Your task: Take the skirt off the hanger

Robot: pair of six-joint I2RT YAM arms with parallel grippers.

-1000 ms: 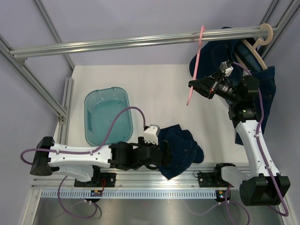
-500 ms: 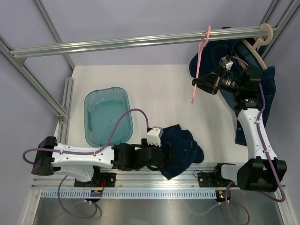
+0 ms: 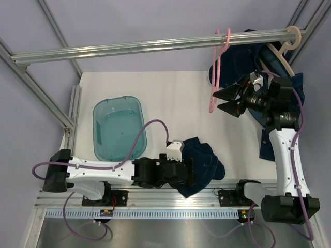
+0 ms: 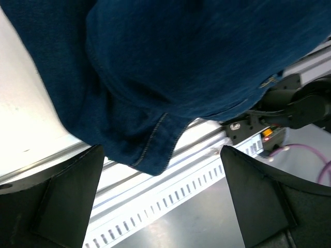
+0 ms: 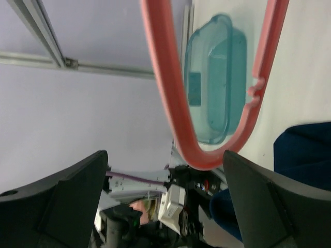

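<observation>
1. Task item. The skirt (image 3: 204, 164) lies crumpled on the table (image 3: 170, 98) at its near edge, just beyond the arm bases. In the left wrist view one hem corner hangs over the table lip. The skirt is well apart from the pink hanger (image 5: 164, 88), so I judge the removal itself done.

2. Hanger. The hanger hangs bare by its hook from the rail (image 3: 155, 45). It carries no cloth. I judge it is placed there to keep it off the work surface.

3. Right gripper (image 5: 165, 170). The jaws are spread wide and grip nothing. The lower loop of the hanger sits in front of the gap, touching neither finger as far as I can tell. The arm is moving below the rail, beside the hanger's lower end.

4. Left gripper (image 4: 160, 170). The jaws are fully apart with nothing clamped. The skirt lies just ahead of the fingertips; I cannot tell whether they touch it. The arm sits low, along the near edge.

5. Risk. The overhanging hem could drag the skirt off the table if nudged.

6. Other items. A blue tub (image 3: 119, 129) stands on the left of the table. Dark garments (image 3: 289, 90) hang at the far right.
</observation>
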